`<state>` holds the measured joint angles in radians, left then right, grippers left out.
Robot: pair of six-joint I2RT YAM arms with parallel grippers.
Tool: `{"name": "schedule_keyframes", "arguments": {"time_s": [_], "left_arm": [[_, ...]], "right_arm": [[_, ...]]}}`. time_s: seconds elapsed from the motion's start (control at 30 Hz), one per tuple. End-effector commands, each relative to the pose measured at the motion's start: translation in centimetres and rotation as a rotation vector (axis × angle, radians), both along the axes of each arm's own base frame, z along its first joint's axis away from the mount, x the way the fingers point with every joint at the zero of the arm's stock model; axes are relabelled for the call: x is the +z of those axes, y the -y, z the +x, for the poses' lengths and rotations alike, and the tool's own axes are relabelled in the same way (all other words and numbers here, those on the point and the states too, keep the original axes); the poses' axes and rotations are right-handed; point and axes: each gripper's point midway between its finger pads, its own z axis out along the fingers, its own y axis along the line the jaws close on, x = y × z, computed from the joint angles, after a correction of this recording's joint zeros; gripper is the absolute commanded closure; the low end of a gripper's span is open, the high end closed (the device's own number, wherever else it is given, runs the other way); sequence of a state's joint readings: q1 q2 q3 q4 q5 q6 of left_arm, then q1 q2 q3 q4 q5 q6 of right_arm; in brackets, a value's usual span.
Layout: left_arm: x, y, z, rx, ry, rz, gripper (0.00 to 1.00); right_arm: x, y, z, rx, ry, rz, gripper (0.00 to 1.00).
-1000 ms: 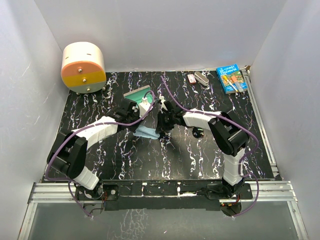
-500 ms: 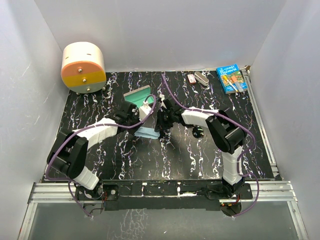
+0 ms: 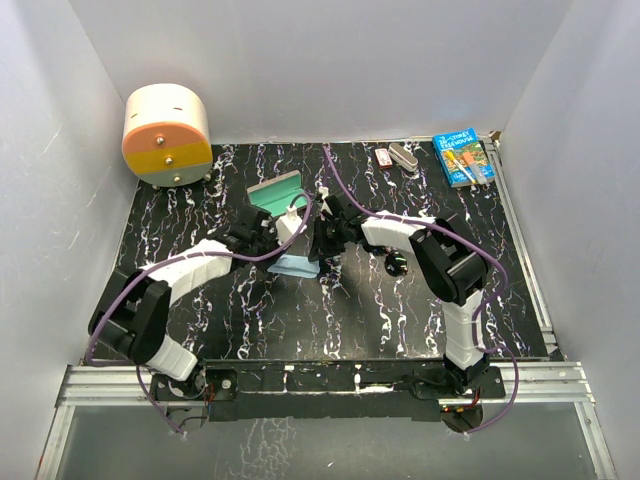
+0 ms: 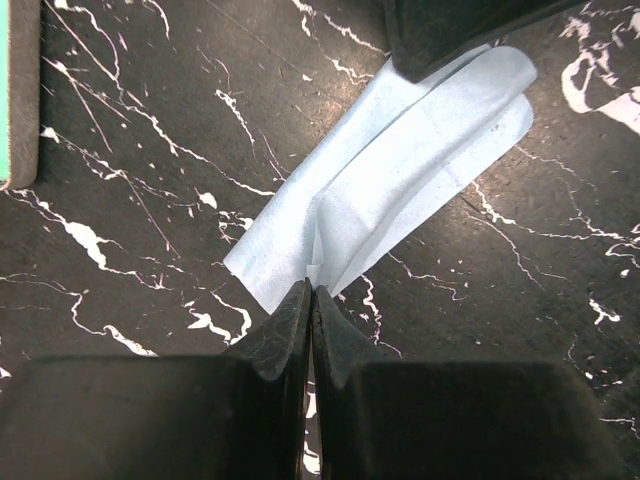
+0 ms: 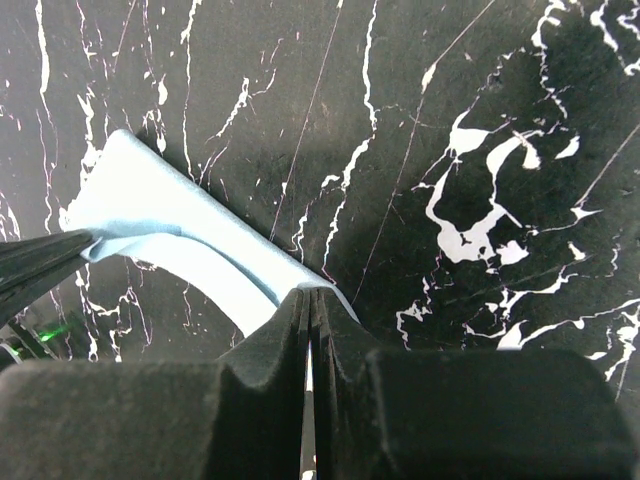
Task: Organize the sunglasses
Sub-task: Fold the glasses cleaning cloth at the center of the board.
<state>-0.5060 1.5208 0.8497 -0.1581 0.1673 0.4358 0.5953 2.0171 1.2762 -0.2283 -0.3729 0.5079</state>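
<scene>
A light-blue cloth (image 3: pixel 296 266) lies on the table between my two grippers, a little in front of the open grey-brown case with teal lining (image 3: pixel 278 191). My left gripper (image 3: pixel 284 252) is shut on one corner of the cloth (image 4: pixel 390 190); in its own view the tips meet at the cloth's near point (image 4: pixel 311 292). My right gripper (image 3: pixel 316 257) is shut on the cloth's opposite edge (image 5: pixel 170 225), its tips (image 5: pixel 310 296) pinching the fabric. The sunglasses (image 3: pixel 394 263) are a small glossy black shape on the table beside my right forearm, partly hidden.
A round white cabinet with orange and yellow drawers (image 3: pixel 167 135) stands at the back left. A blue book (image 3: pixel 463 158) and small items (image 3: pixel 397 156) lie at the back right. The table (image 3: pixel 250 320) is black marble. White walls enclose three sides.
The left gripper has moved a little away from the case; the right has barely moved. The cloth has been drawn into a narrower folded strip between them.
</scene>
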Motion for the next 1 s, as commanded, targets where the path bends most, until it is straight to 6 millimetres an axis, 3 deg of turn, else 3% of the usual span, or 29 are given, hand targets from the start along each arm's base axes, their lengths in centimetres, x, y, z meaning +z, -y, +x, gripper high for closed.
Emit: {"name": "schedule_keyframes", "arguments": {"time_s": [0.0, 0.47, 0.97], "left_arm": [[2.3, 0.7, -0.5, -0.050, 0.036, -0.052, 1.00], [2.0, -0.7, -1.8, -0.066, 0.057, -0.010, 1.00], [3.3, 0.0, -2.7, -0.126, 0.046, -0.045, 1.00]], "right_arm": [[-3.4, 2.0, 1.0, -0.050, -0.003, -0.118, 0.92], [-4.5, 2.6, 1.0, -0.072, -0.025, -0.165, 0.92], [-5.2, 3.0, 0.9, -0.090, -0.041, -0.185, 0.92]]}}
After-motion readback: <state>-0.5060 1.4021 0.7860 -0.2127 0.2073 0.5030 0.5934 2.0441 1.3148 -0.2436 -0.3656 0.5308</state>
